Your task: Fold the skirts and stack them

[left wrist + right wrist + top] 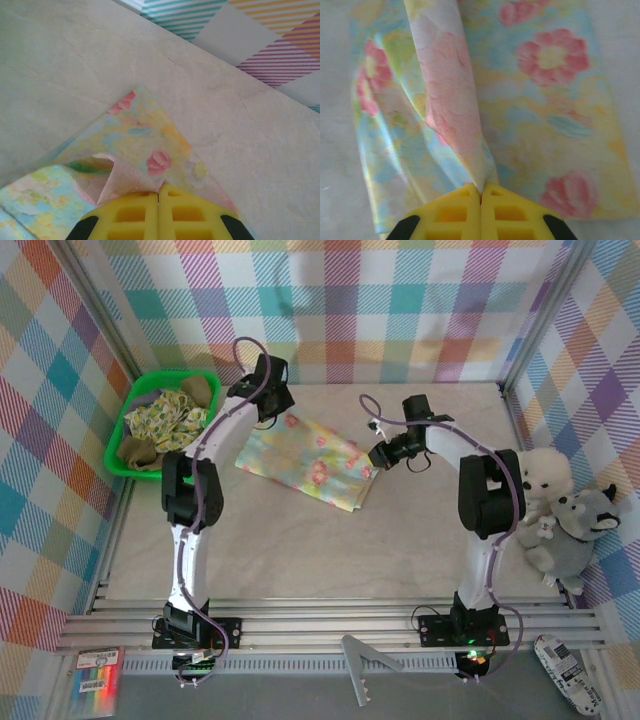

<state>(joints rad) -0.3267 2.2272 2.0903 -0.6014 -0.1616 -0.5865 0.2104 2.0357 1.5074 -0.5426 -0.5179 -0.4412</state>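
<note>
A pastel floral skirt (pixel 312 462) lies spread at a slant near the middle of the table (pixel 330 550), between the two arms. It looks to lie in more than one layer. The left hand (pixel 159 192) is raised over the skirt's far-left corner. Its yellow fingers (pixel 132 212) are pressed tight together on a small raised fold of the fabric, and the corner runs out flat on the table beyond them. The right hand (pixel 480 189) is at the skirt's right edge. Its fingers (pixel 512 212) are likewise closed with no gap, pinching a ridge of cloth that rises off the flat layer beneath and shows the paler pink side of the print. At the far-left side of the table stands a green basket (pixel 127 430), well apart from the floral skirt. It holds a crumpled yellow-green printed garment (pixel 172 418) and an olive-brown skirt (pixel 140 452) bunched beside it. At the right edge of the table, a white plush toy (pixel 545 472) and a grey plush toy (pixel 575 525) sit against each other, near the right arm.
</note>
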